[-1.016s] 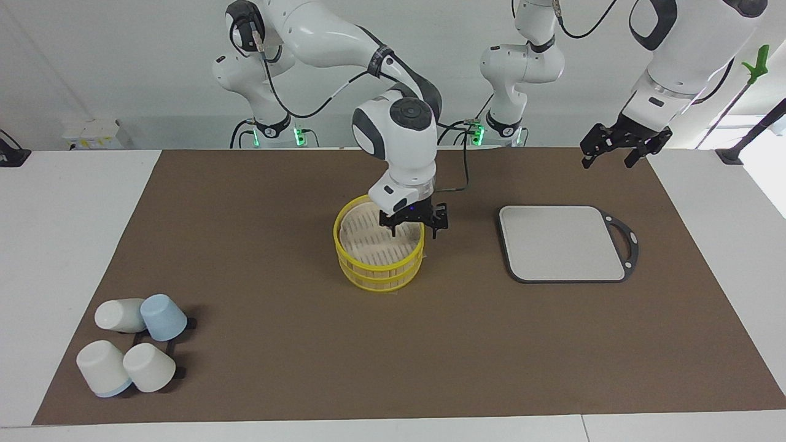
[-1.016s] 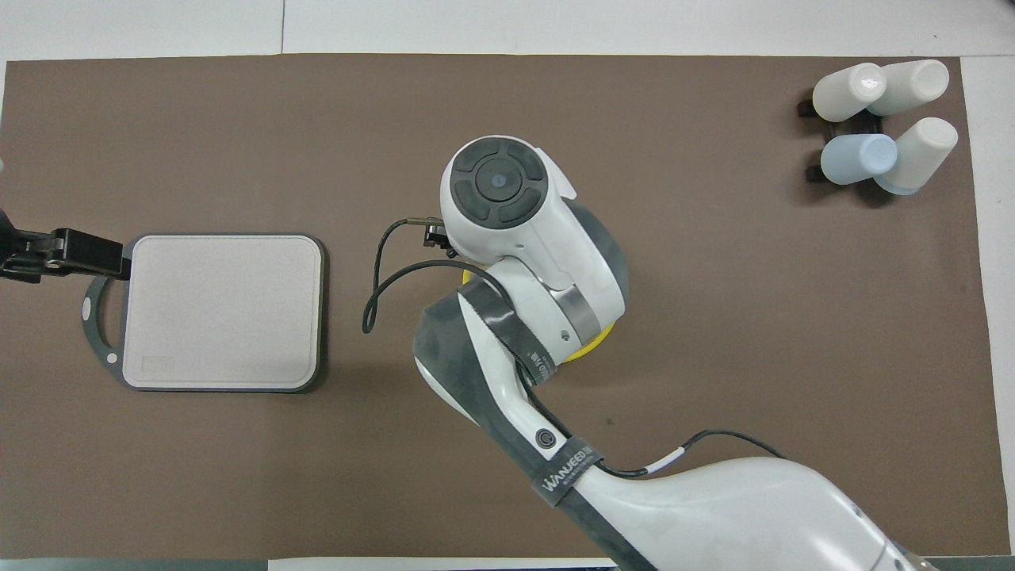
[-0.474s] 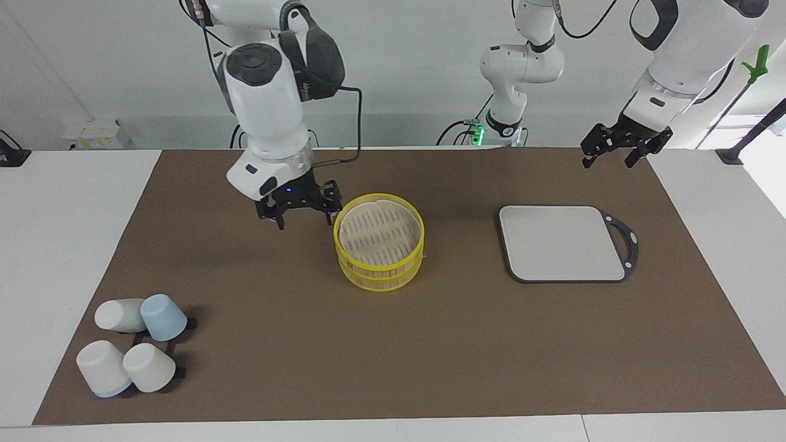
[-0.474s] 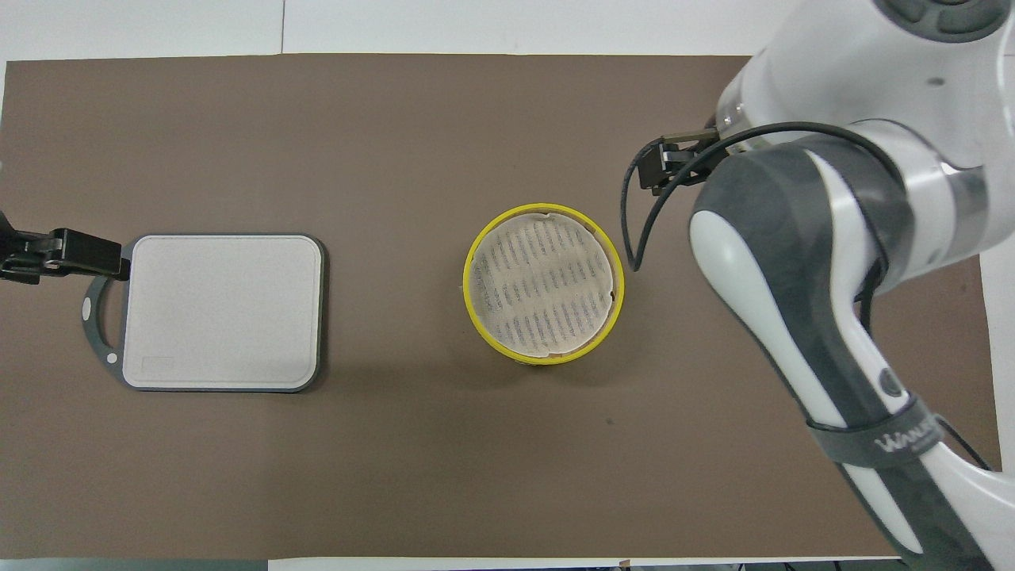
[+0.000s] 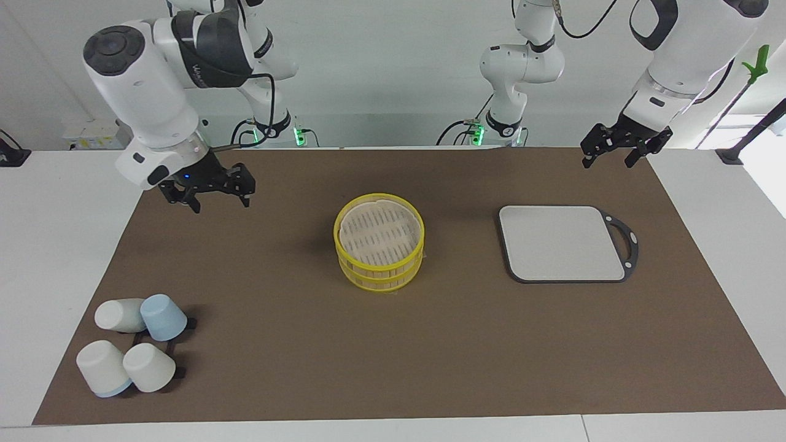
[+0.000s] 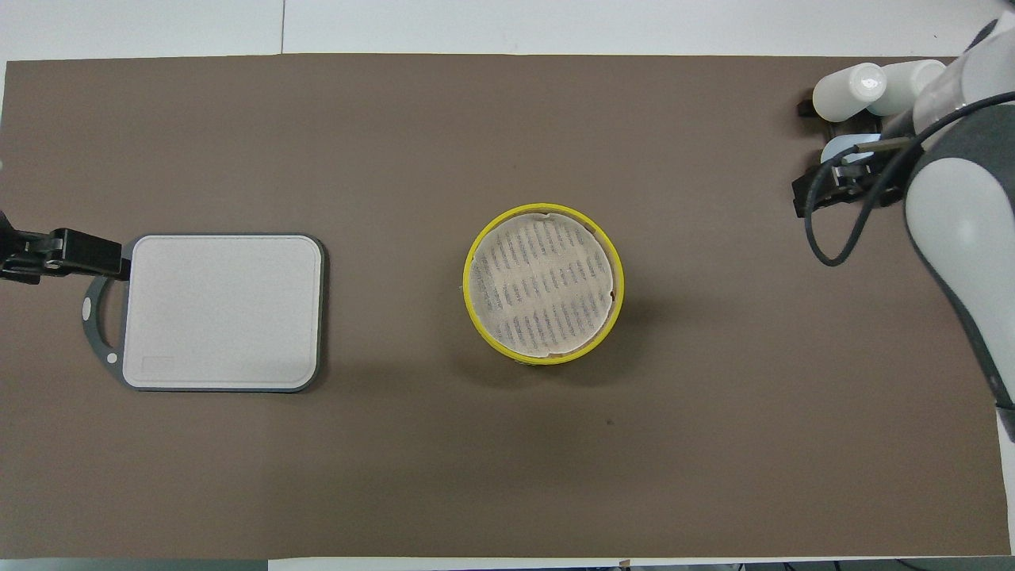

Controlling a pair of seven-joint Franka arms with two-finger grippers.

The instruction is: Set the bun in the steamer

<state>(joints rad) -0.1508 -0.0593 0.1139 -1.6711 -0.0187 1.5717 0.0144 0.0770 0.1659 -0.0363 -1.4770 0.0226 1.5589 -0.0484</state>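
Brown tabletop (image 5: 430,344): right gripper (image 5: 209,190) is withdrawn from the steamer (image 5: 379,248), fingers spread, empty; left gripper (image 5: 620,147) is kept waiting, spread; no bun is seen

We note a white table (image 5: 49,245) bearing a brown rectangular mat (image 5: 430,344), both grippers open above its corners.

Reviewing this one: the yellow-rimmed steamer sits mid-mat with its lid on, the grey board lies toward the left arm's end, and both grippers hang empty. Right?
Right: the steamer has its lid on. The overhead view looks straight down onto its lid, and no bun shows anywhere. The rest holds: the grey board lies toward the left arm's end, and the left gripper and right gripper hang empty.
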